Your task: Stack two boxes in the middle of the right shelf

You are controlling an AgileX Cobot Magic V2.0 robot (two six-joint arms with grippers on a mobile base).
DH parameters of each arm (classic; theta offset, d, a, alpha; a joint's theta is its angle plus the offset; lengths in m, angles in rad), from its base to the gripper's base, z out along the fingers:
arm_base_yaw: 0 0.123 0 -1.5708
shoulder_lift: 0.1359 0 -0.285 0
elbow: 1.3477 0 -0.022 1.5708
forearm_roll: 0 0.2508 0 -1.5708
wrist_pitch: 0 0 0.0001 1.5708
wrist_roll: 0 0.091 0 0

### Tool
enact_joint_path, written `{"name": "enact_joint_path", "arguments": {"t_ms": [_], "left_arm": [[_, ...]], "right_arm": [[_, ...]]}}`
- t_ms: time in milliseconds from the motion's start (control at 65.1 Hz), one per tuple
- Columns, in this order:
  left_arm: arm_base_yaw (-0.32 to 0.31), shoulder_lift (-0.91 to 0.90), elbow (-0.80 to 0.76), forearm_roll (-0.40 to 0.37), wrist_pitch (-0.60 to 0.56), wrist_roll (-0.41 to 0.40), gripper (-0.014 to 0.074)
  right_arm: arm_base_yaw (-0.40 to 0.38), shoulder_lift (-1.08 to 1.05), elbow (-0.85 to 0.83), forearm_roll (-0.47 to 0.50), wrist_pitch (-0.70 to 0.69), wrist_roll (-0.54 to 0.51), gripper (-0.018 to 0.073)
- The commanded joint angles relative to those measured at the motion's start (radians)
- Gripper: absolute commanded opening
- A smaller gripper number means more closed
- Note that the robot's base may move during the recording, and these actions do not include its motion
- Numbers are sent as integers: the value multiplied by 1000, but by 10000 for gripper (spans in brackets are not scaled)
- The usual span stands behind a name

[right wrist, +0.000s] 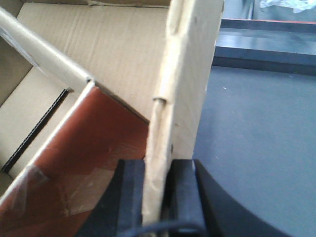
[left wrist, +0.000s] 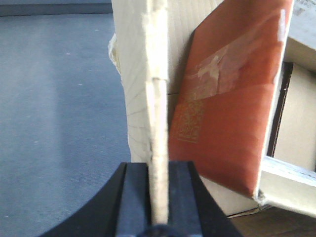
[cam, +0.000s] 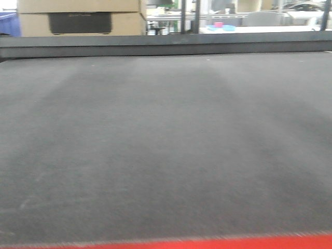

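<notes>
Two grippers held one open box (left wrist: 138, 74) by its sides. The left gripper (left wrist: 159, 170) pinched one cardboard side and the right gripper (right wrist: 158, 168) pinched the other. The box was held up clear of the grey table (cam: 166, 155). No shelf was in sight. I think the step was carrying this box to the shelf. Next, both arms would need to move together and keep it level. A red flap (left wrist: 232, 143) had tape (left wrist: 212, 74) and a square code (left wrist: 188, 122), too blurry to read. The dark label (cam: 80, 23) on the far cartons (cam: 78, 6) was unreadable too.
</notes>
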Motion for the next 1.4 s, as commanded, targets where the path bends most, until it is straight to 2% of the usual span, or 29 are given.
{"name": "enact_joint_path", "arguments": {"t_ms": [0,1382], "left_arm": [[4,-15,-14,54,-38,-1,-111],[4,-15,-14,61,-38,-1,-111]], "right_arm": [[-7,-12,-15,-31,-47,-17,-153],[-7,-10,-15,-31,-49,-17,-153]]}}
